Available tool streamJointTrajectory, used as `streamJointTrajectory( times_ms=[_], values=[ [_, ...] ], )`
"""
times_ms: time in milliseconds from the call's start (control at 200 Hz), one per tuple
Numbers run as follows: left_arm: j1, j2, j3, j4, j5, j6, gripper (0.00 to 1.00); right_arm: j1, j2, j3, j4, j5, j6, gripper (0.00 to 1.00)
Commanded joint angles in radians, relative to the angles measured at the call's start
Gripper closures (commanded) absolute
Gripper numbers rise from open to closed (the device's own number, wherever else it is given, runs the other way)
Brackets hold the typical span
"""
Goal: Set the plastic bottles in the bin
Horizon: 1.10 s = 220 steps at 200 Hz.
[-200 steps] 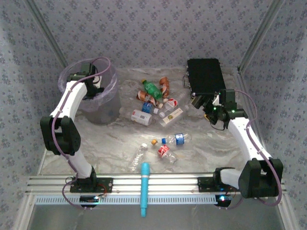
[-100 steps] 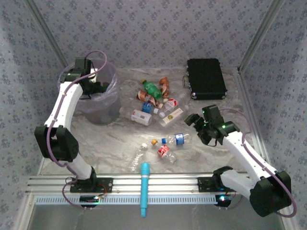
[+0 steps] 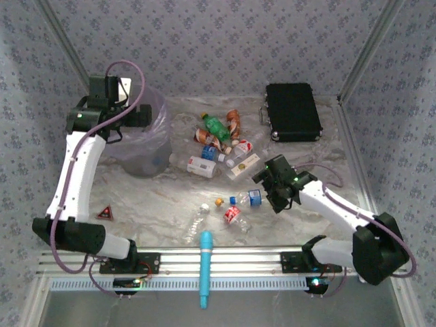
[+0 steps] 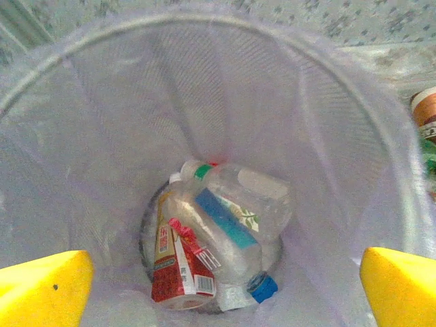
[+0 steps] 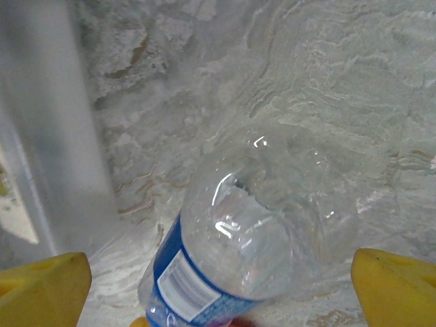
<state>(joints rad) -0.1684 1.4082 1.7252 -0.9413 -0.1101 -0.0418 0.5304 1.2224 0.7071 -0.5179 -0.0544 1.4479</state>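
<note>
Over the bin (image 3: pixel 155 155) at the far left of the table, my left gripper (image 4: pixel 221 289) hangs with its yellow fingers (image 4: pixel 42 289) spread wide apart. Below it, at the bottom of the lavender bag (image 4: pixel 102 136), lie several plastic bottles: a red-labelled one (image 4: pixel 176 269), a clear one with a blue label and blue cap (image 4: pixel 228 235), and a green-capped one (image 4: pixel 203 170) behind them.

Toward the middle, more bottles lie in a loose heap on the marbled table (image 3: pixel 157 197): a white-labelled one (image 3: pixel 201 165), a green one (image 3: pixel 216 126) and an orange one (image 3: pixel 234 121). Nearer me lie a bare clear bottle (image 3: pixel 196 219) and a small red-labelled bottle (image 3: pixel 232 215), with the light-blue tool (image 3: pixel 205 269) across the rail.

To the right, my right gripper (image 5: pixel 219 281) is low over a clear blue-labelled bottle (image 5: pixel 262 225) lying on its side, its fingers wide apart on either side of the bottle, not closed on it. The black case (image 3: pixel 293 112) sits at the far right.
</note>
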Motion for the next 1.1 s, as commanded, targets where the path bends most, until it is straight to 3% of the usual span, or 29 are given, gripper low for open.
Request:
streamJointTrajectory(
  times_ms=[0, 100, 335, 710, 1094],
  values=[
    [-0.065, -0.050, 0.016, 0.022, -0.058, 0.040, 0.00, 0.008, 0.042, -0.008, 0.039, 0.040, 0.062, 0.00],
    [-0.141, -0.094, -0.001, 0.039, -0.054, 0.053, 0.00, 0.010, 0.068, -0.027, 0.082, 0.039, 0.086, 0.00],
    [-0.213, -0.176, -0.103, 0.113, 0.142, -0.010, 0.00, 0.008, 0.068, -0.083, 0.153, 0.099, 0.138, 0.04],
    [-0.272, -0.172, -0.214, 0.143, 0.187, -0.036, 0.00, 0.009, 0.135, -0.084, 0.196, 0.091, 0.145, 0.11],
    [-0.307, -0.168, -0.231, 0.156, 0.218, -0.017, 0.00, 0.008, 0.155, -0.075, 0.215, 0.132, 0.126, 0.27]
  ],
)
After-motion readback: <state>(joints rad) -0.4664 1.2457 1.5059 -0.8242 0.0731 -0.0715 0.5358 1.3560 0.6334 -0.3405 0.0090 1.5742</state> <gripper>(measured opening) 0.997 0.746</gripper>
